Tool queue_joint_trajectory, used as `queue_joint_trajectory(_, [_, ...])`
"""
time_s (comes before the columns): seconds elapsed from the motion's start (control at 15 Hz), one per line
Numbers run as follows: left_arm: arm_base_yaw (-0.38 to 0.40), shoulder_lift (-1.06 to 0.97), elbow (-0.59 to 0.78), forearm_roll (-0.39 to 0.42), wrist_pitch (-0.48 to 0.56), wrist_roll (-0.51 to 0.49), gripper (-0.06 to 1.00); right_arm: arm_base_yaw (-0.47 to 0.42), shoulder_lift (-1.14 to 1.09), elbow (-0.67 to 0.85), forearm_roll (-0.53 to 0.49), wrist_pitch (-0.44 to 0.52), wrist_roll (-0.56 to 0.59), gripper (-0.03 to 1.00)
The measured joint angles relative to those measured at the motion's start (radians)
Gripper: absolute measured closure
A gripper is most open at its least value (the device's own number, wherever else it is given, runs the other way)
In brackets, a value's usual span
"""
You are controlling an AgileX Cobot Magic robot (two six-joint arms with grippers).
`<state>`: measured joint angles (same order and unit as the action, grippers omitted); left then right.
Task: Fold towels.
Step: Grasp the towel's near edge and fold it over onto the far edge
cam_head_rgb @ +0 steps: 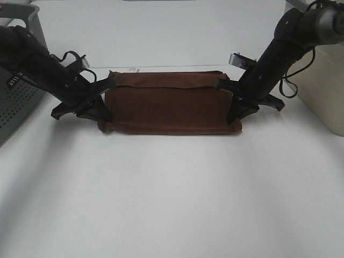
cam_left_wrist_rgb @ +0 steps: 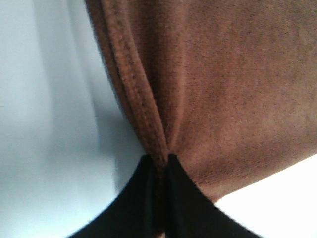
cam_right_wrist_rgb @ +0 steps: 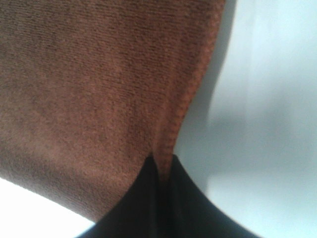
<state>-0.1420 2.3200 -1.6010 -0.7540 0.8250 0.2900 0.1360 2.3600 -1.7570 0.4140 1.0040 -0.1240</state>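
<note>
A dark brown towel (cam_head_rgb: 169,107) lies folded on the white table, long side across the view, a seam running near its far edge. My left gripper (cam_head_rgb: 103,118) is at the towel's near left corner, shut on the cloth. The left wrist view shows its black fingers (cam_left_wrist_rgb: 141,198) pressed together on the stitched hem of the towel (cam_left_wrist_rgb: 223,89). At the near right corner my right gripper (cam_head_rgb: 235,115) is likewise shut on the towel. In the right wrist view the black fingers (cam_right_wrist_rgb: 143,203) pinch the towel (cam_right_wrist_rgb: 89,94) at its edge.
A grey perforated bin (cam_head_rgb: 16,102) stands at the left edge of the table. A beige box (cam_head_rgb: 325,86) stands at the right. A small clear item (cam_head_rgb: 134,69) lies just behind the towel. White tabletop (cam_head_rgb: 172,199) stretches in front.
</note>
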Motion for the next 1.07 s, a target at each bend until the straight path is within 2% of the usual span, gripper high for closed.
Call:
queue_joint_trajectory(0.2, [-0.012, -0.096, 0.117, 0.054, 0.020, -0.027, 0.92, 0.023, -0.091, 0.132, 0.001, 0.011, 0.000, 0.97])
queue_joint_trajectory(0.4, [-0.018, -0.195, 0.318, 0.063, -0.004, -0.030, 0.92, 0.036, -0.182, 0.328, 0.014, -0.046, 0.010, 0.97])
queue_joint_trajectory(0.53, [-0.018, -0.225, 0.397, 0.063, -0.041, -0.030, 0.92, 0.036, -0.222, 0.396, 0.026, -0.078, 0.007, 0.97])
queue_joint_trajectory(0.73, [-0.018, -0.228, 0.376, 0.065, -0.038, -0.053, 0.92, 0.036, -0.247, 0.376, 0.035, -0.087, -0.014, 0.97])
queue_joint_trajectory(0.87, [-0.018, -0.230, 0.264, 0.070, -0.042, -0.112, 0.92, 0.036, -0.252, 0.282, 0.022, -0.098, -0.019, 0.97])
queue_joint_trajectory(0.93, [-0.018, -0.230, 0.264, 0.070, -0.042, -0.112, 0.92, 0.036, -0.252, 0.282, 0.022, -0.098, -0.019, 0.97])
queue_joint_trajectory(1.07, [-0.018, -0.230, 0.163, 0.098, -0.131, -0.177, 0.92, 0.036, -0.237, 0.160, -0.013, -0.130, -0.011, 0.97])
